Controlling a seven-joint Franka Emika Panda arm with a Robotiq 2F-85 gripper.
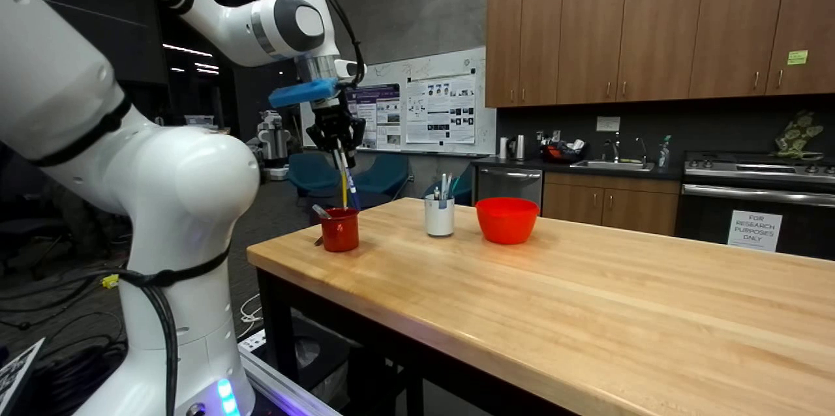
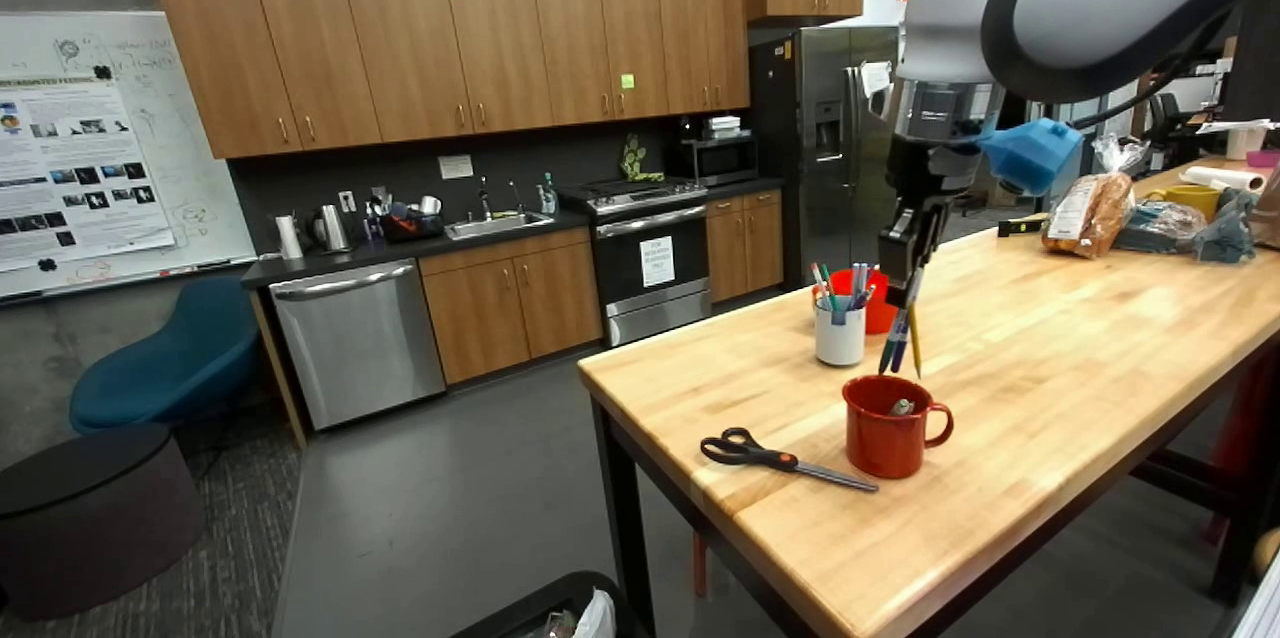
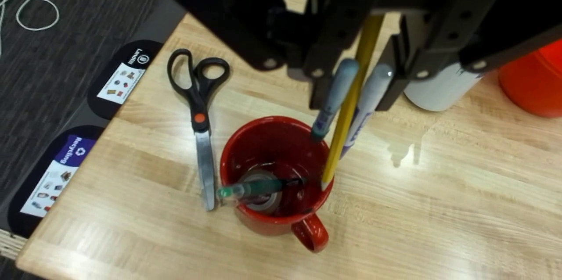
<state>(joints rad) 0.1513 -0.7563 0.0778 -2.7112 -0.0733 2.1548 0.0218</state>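
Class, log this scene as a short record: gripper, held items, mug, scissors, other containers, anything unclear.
Gripper: closed, pointing down
Held: yellow pencil, teal-ended marker, purple-ended marker, lower ends close to the mug's rim
Red mug: upright on the table, green-ended pen leaning inside
Scissors: black-handled, lying beside the mug, blades together
Other containers: white cup with pens, red bowl near it
Unclear: whether every held tip is directly over the mug's opening
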